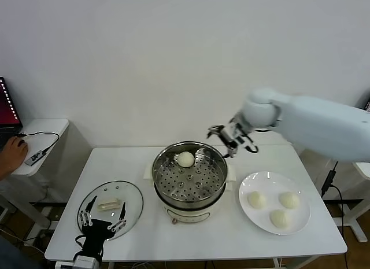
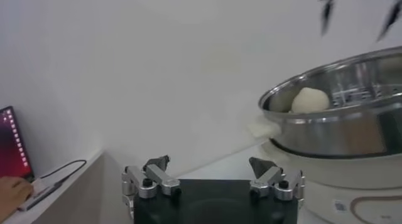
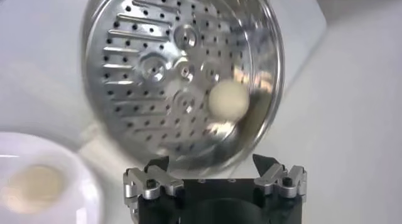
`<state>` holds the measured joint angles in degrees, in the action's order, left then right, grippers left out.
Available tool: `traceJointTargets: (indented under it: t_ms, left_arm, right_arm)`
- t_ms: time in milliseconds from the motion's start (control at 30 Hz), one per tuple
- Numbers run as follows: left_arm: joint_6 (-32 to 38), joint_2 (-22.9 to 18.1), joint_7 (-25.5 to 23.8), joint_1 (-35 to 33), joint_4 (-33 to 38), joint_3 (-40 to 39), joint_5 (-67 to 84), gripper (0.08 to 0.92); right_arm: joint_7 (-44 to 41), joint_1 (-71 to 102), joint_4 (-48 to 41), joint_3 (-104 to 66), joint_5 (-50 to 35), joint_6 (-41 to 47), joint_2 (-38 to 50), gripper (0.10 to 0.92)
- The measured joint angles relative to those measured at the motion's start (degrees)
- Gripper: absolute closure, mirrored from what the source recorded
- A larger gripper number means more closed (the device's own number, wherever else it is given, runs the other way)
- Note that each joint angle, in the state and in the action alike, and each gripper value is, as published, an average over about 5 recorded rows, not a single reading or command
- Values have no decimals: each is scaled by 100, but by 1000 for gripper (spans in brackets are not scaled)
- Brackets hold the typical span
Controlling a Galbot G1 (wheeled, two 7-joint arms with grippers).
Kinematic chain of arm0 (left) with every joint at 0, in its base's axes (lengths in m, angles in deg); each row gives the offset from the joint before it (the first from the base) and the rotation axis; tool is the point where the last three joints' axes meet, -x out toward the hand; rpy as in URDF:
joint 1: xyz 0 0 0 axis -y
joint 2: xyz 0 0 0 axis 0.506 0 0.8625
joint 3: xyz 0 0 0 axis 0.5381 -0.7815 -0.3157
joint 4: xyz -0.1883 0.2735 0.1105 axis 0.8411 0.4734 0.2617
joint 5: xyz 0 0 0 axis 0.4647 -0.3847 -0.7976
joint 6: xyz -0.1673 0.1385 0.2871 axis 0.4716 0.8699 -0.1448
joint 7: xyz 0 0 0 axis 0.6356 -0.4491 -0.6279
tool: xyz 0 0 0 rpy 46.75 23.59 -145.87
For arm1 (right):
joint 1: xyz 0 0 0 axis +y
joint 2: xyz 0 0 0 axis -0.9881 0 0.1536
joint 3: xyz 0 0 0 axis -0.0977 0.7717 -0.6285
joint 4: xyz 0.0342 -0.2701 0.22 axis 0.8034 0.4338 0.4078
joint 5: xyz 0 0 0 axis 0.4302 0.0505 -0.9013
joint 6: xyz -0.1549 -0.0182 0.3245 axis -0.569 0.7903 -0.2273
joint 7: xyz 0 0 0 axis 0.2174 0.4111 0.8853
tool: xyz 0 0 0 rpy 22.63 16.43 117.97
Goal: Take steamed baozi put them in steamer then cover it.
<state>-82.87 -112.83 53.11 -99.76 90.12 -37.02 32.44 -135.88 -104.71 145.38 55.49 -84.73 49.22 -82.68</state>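
Right claw (image 1: 230, 137) spread empty, right of centre beyond the steamer (image 1: 189, 177), one baozi (image 1: 185, 159) inside, left claw (image 1: 103, 215) spread lower left over the cover (image 1: 110, 208).

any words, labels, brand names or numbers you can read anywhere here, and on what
No text can be read.
Cream-white electric base of the shiny steel steamer: a small grey mark and a curved line, too blurred to read.
Red-lit laptop screen at the side desk: no legible characters.

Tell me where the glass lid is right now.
In the head view, the glass lid lies flat on the table's front left, left of the steamer, with the open left gripper over its near edge.
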Motion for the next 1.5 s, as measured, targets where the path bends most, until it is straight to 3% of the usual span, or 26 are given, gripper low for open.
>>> traceJointTargets:
  t_ms: [267,533,1000,1500]
  left_arm:
    - [-18,39,18,84,-208,0,89,177]
    - [-66,63,-3,126,-223,50,79,177]
    - [-84,-12,-45,61,-179,80,-8,177]
    - [-71,-48,-38,35,-184,93,-97,177]
  right_arm:
    - [-63,372,508,-164,-62,545,1213,203]
    - [27,1500,615,-794,260,842,1711,203]
    - [146,3297,119,-1770,875,1020,1554,203]
    - [243,4097,-651,-2360,1179,1041,1009,209]
